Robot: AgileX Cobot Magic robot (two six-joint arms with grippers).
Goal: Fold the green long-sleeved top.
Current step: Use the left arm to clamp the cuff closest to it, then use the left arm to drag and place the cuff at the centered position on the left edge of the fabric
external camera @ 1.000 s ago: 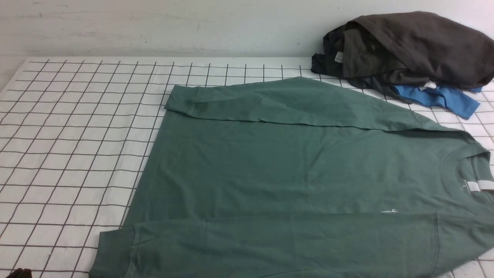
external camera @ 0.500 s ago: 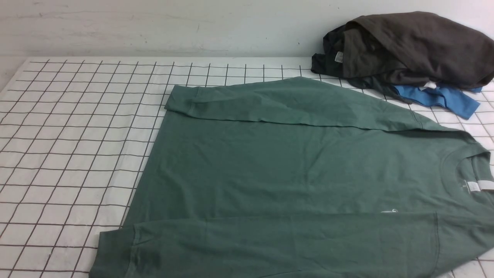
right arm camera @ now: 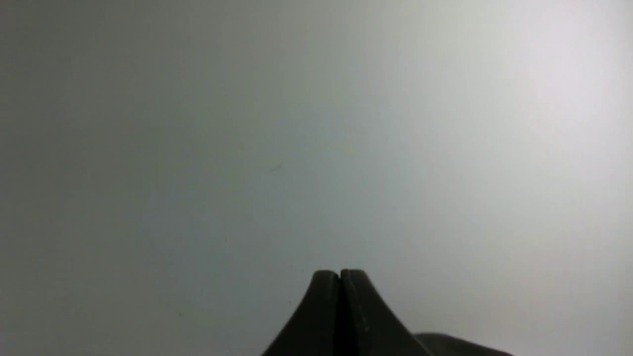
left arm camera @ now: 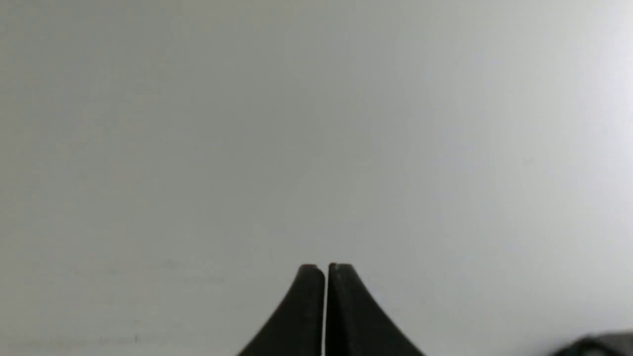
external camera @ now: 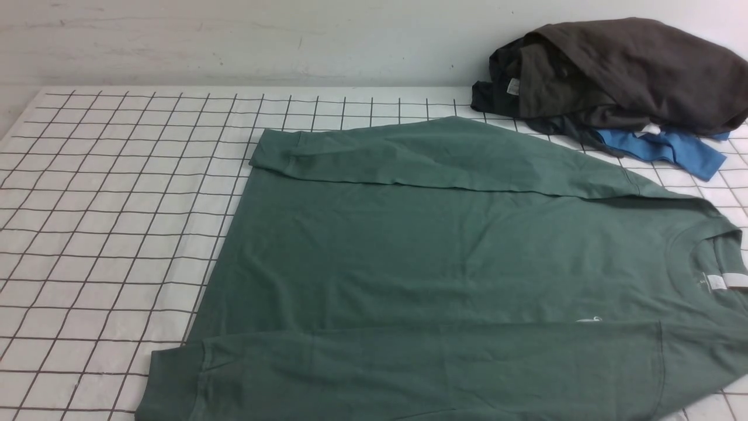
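On grid cloth (external camera: 117, 234), green top (external camera: 409, 257) unmoved

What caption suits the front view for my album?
Green long-sleeved top lies flat on the gridded table, sleeves folded in; dark garments and a blue garment heaped beyond.
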